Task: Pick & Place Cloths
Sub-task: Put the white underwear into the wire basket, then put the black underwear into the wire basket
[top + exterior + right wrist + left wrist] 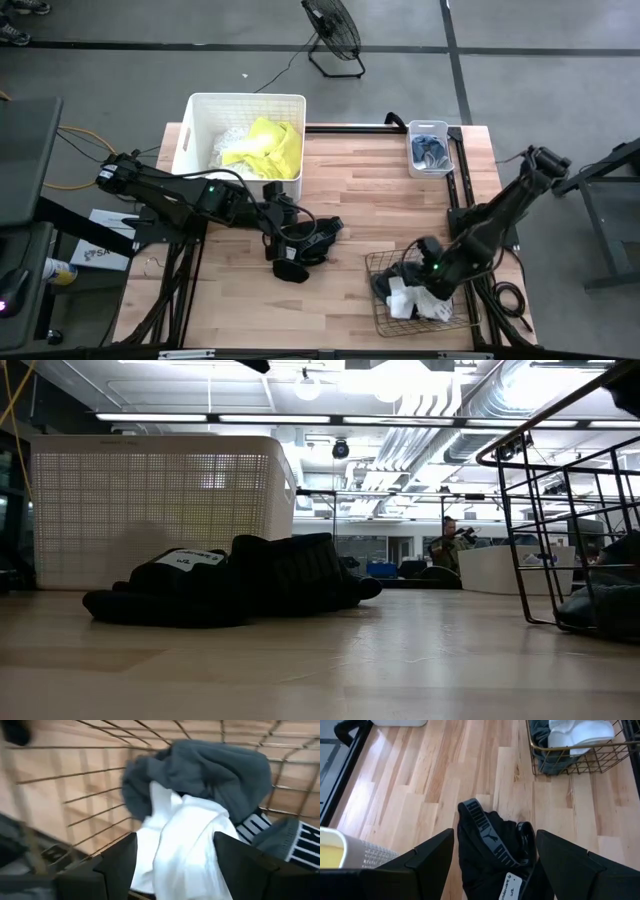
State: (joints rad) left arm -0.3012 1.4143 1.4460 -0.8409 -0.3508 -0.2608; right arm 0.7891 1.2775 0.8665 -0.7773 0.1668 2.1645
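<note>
— Cloths first: where are they, starting at the worktop's left?

— A neon yellow one (268, 148) sits in the white tub (196, 125) at the back-left corner. A black garment (495, 855) lies mid-worktop, toward the front, with the left claw (495, 857) partly open well above it.

— And on the right?

— The wire basket (378, 290) by the front-right edge holds a white cloth (187, 845) and a grey one (210, 767). The right claw (175, 855) is open over that pile, gripping nothing.

— What could go wrong?

— I'd judge the right claw may catch the basket wires or drag up both cloths, since they're tangled. The left could pinch only the waistband and let the garment slip.
</note>
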